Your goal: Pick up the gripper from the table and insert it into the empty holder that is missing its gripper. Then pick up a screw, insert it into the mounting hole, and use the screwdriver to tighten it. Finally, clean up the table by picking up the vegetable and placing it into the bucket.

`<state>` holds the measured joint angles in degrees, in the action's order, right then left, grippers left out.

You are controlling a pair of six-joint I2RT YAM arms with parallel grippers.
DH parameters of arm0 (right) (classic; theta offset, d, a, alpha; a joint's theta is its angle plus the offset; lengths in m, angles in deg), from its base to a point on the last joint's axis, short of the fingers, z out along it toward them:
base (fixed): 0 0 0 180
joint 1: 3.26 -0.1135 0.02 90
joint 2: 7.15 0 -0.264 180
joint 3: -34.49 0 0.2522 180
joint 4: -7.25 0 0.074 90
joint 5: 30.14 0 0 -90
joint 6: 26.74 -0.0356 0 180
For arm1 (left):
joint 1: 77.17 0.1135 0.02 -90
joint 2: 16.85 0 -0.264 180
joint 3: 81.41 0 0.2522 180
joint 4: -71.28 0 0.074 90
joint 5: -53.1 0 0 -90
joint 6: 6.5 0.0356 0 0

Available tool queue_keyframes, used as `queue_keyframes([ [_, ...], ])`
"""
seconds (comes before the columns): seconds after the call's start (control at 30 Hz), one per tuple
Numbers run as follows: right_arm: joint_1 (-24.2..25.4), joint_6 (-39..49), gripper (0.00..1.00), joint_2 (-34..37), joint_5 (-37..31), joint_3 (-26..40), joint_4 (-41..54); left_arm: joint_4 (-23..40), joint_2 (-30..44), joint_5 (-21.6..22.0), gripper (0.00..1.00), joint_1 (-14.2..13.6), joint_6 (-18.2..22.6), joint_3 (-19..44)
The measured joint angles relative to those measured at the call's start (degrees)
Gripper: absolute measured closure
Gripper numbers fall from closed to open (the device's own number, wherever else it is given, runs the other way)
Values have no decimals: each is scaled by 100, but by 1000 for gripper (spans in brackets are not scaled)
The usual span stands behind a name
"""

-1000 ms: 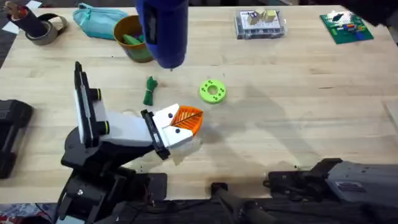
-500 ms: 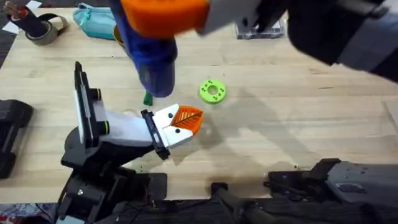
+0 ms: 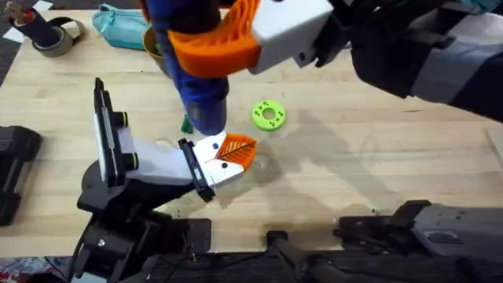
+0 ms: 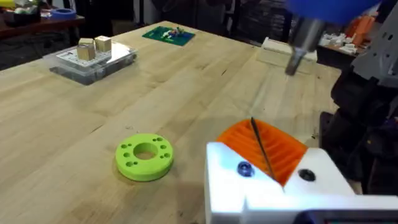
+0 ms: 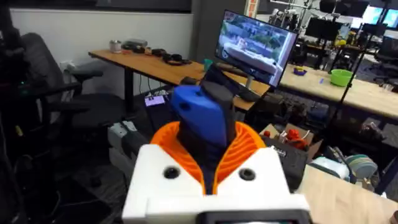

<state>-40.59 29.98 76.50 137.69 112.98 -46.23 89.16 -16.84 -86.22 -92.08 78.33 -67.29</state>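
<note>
I'm on the screw-tightening step: my right hand [image 3: 228, 39] is closed around the screwdriver [image 3: 196, 75], which hangs nearly upright with its tip just above the gripper [image 3: 232, 149], already seated in the holder [image 3: 118, 161] at the left arm's end. From the overhead view I can't tell whether the tip is on the screw or only beside it. The left wrist view settles some of that: a small blue screw head [image 4: 244, 168] sits in the gripper's white block, and the metal tip [image 4: 292, 62] is well above and behind it, not touching. So I judge the next move is to line up the tip and lower it onto that screw. The left hand is closed. The vegetable [image 3: 186, 124] lies on the tabletop [image 3: 377, 141] behind the screwdriver, and the bucket [image 3: 151, 43] waits farther back.
</note>
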Motion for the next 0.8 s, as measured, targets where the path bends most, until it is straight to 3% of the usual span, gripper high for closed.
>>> queue_keyframes([
  [0.3,0,7,958,-1,-17,-93,-8,0,-1,2,982,0,0,0],
  [0.5,1,6,958,-1,-47,-565,-671,0,-1,1,982,0,0,0],
  [0.8,2,-39,957,-2,-130,-829,-725,0,1,0,982,0,0,0],
])
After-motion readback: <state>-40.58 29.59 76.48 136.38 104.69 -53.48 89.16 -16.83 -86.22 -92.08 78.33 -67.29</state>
